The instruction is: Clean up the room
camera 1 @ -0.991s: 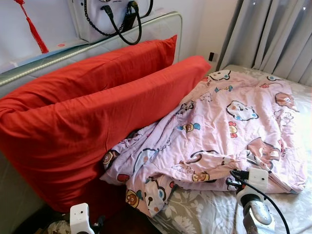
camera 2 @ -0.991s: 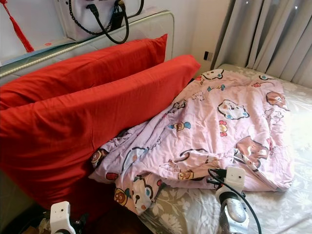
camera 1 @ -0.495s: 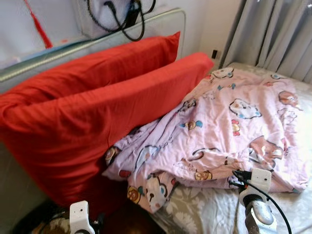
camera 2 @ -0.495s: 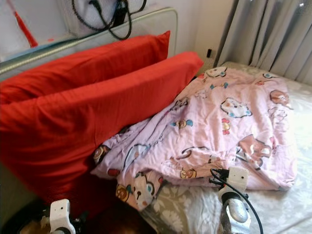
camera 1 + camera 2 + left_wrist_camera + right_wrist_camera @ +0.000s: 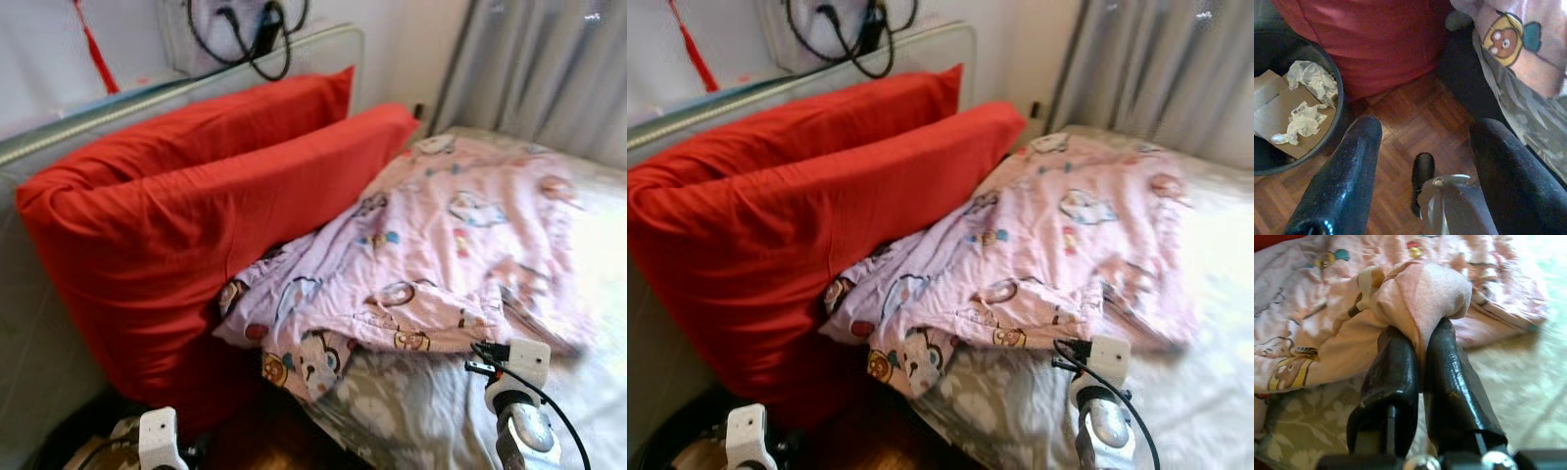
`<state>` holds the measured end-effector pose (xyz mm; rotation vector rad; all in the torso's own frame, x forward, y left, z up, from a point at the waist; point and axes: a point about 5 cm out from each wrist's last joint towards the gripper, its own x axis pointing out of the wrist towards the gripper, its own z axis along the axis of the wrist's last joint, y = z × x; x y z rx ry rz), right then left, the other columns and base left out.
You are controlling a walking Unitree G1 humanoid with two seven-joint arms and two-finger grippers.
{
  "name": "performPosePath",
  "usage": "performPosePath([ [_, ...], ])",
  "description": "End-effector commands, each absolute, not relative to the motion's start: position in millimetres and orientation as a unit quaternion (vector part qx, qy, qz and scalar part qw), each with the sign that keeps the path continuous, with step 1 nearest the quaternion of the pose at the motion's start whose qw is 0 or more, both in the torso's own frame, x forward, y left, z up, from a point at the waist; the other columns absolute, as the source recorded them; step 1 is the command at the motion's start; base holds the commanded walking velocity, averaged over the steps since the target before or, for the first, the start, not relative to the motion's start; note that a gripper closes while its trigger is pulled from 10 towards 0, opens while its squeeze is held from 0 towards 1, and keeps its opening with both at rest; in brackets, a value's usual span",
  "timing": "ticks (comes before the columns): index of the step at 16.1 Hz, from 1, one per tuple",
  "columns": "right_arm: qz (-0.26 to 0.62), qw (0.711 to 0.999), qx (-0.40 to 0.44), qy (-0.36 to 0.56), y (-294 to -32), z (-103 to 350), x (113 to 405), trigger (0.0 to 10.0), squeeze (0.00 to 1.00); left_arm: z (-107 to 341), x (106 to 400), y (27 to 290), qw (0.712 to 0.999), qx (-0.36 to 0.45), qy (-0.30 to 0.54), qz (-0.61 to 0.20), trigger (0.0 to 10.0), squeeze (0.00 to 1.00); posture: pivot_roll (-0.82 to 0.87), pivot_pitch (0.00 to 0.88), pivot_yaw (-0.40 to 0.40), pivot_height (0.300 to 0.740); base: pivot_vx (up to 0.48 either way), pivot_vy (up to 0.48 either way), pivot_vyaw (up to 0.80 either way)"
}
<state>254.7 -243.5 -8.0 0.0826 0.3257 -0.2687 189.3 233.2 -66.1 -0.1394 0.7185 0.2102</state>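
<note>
A pink cartoon-print quilt [image 5: 441, 255] lies rumpled across the bed, its near corner hanging over the bed's edge. Its upper end runs under a big folded red cushion [image 5: 196, 225] that leans on the headboard. In the right wrist view my right gripper [image 5: 1422, 340] is shut on a bunched fold of the quilt [image 5: 1420, 289] at its near edge. The right arm [image 5: 519, 411] rises at the lower right of the eye view. My left gripper [image 5: 1426, 128] hangs open over the wooden floor beside the bed, with nothing between its fingers [image 5: 1359, 147].
A dark bin [image 5: 1338, 105] with cardboard and crumpled paper [image 5: 1305, 103] stands on the parquet by the cushion. A grey flowered sheet [image 5: 411, 411] covers the mattress. A black-handled bag [image 5: 240, 29] sits on the headboard, and grey curtains [image 5: 549, 69] hang at the far right.
The whole picture has shifted, so the camera has moved. The quilt's far right side is now blurred. My right gripper stays on the quilt's near edge.
</note>
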Motion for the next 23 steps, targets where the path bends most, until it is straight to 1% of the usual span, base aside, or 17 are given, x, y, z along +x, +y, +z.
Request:
performPosePath([
  [1,-0.156,0.974,0.032,0.159,-252,-6,253,10.0,0.00,-70,183,234,0.922,-0.065,0.368,0.101,10.0,0.00,0.06,0.000,-0.004,0.740,-0.270,0.000,0.00],
  [5,-0.213,0.964,0.010,0.156,-265,-3,250,10.0,0.00,-72,178,237,0.918,-0.063,0.377,0.104,10.0,0.00,0.06,0.000,0.002,0.740,-0.271,0.000,0.00],
  [9,-0.224,0.964,0.006,0.146,-265,-2,250,10.0,0.00,-73,175,239,0.915,-0.063,0.384,0.107,10.0,0.00,0.06,0.000,0.004,0.740,-0.273,0.000,0.00],
  [10,-0.242,0.960,0.000,0.142,-268,0,249,10.0,0.00,-73,174,240,0.915,-0.063,0.385,0.106,10.0,0.00,0.06,0.000,0.005,0.740,-0.274,0.000,0.00],
  [20,-0.285,0.947,-0.023,0.149,-269,-3,245,10.0,0.00,-75,171,240,0.912,-0.063,0.391,0.108,10.0,0.00,0.07,0.000,-0.001,0.740,-0.271,0.000,0.00],
  [23,-0.313,0.935,-0.037,0.160,-273,-7,236,10.0,0.00,-76,170,240,0.910,-0.058,0.396,0.105,10.0,0.00,0.06,0.000,0.000,0.740,0.000,0.000,0.00],
])
